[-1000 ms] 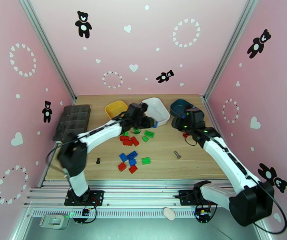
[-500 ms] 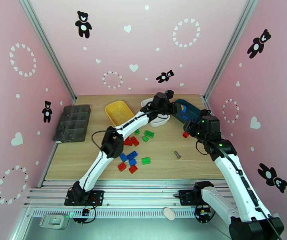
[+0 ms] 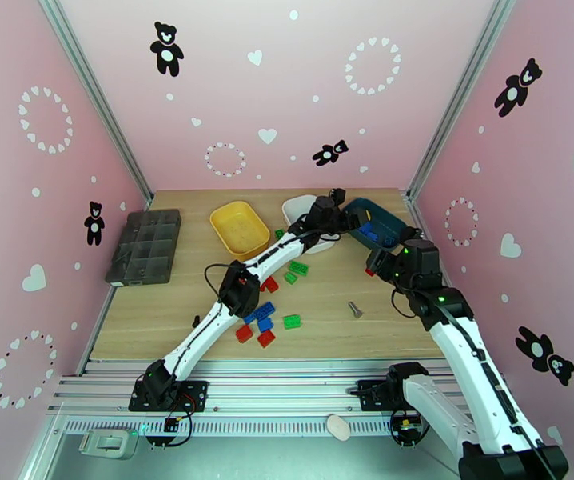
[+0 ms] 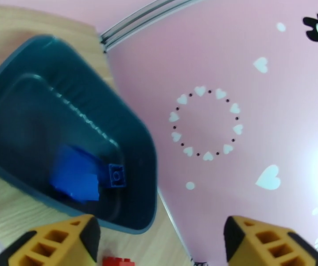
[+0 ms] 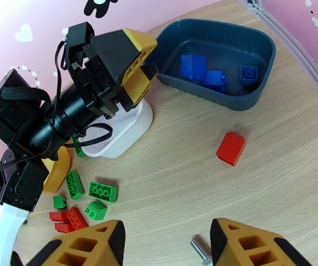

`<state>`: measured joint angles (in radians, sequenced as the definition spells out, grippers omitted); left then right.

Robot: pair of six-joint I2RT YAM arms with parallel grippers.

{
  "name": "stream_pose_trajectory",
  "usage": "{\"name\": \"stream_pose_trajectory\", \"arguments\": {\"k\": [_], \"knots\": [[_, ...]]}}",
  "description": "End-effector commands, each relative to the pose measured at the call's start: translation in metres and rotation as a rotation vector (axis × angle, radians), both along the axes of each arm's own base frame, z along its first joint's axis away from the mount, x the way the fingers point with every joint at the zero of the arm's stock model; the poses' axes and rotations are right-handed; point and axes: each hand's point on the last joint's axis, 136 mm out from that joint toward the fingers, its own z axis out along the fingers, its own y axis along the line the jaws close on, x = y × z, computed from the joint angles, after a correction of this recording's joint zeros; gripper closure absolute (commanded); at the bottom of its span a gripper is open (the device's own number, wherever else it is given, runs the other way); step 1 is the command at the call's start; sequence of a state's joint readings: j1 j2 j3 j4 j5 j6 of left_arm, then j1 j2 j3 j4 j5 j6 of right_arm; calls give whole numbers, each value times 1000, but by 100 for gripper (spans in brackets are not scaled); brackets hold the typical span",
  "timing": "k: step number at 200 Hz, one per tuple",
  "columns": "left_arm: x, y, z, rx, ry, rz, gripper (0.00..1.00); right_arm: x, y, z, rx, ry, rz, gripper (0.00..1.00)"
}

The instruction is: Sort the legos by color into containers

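Top external view, from the left: a grey organizer tray [image 3: 143,246] sits at the table's [image 3: 327,314] edge. Beside it is a yellow tub [image 3: 239,228] that looks empty, with loose bricks [image 3: 265,318] in red, blue and green scattered in front of it. Next comes the white tub [image 3: 296,208], partly hidden by the left arm. The left pincer [image 4: 159,229] hangs above the teal tub [image 5: 212,36], spread wide and empty; blue bricks [image 5: 203,72] lie inside. Just outside that tub a red brick [image 5: 230,148] lies on the table, ahead of the right pincer [image 5: 165,236], which is also parted and holding nothing. These bricks are likely light, rigid and smooth-sided. Squeezing the two flat side walls, not the studded top, should hold best; a glancing close could flick one away.
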<state>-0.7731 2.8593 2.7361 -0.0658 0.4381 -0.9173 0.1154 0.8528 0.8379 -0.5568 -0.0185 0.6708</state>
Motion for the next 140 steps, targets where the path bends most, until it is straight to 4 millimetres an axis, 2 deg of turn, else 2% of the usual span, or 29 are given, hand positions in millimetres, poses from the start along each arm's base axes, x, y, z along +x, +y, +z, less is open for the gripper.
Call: {"name": "stream_pose_trajectory", "arguments": {"k": [1, 40, 48, 69, 89, 99, 140], "knots": [[-8, 8, 78, -63, -115, -12, 19, -5, 0, -6, 10, 14, 3, 44], [-28, 24, 101, 43, -168, -7, 23, -7, 1, -3, -5, 6, 21, 44], [-33, 31, 110, 74, -195, 9, 23, -7, 2, -3, -6, 5, 25, 45], [-42, 65, 112, 188, -210, 91, 23, -6, 8, -8, 6, 5, 59, 43], [-53, 107, 100, 329, -218, 175, 22, -2, 22, -19, 15, 34, 114, 41], [-61, 130, 87, 406, -214, 211, 21, -1, 33, -27, 5, 57, 152, 40], [-99, 234, 13, 693, -108, 320, 20, 1, 97, -60, -96, 149, 340, 35]]}}
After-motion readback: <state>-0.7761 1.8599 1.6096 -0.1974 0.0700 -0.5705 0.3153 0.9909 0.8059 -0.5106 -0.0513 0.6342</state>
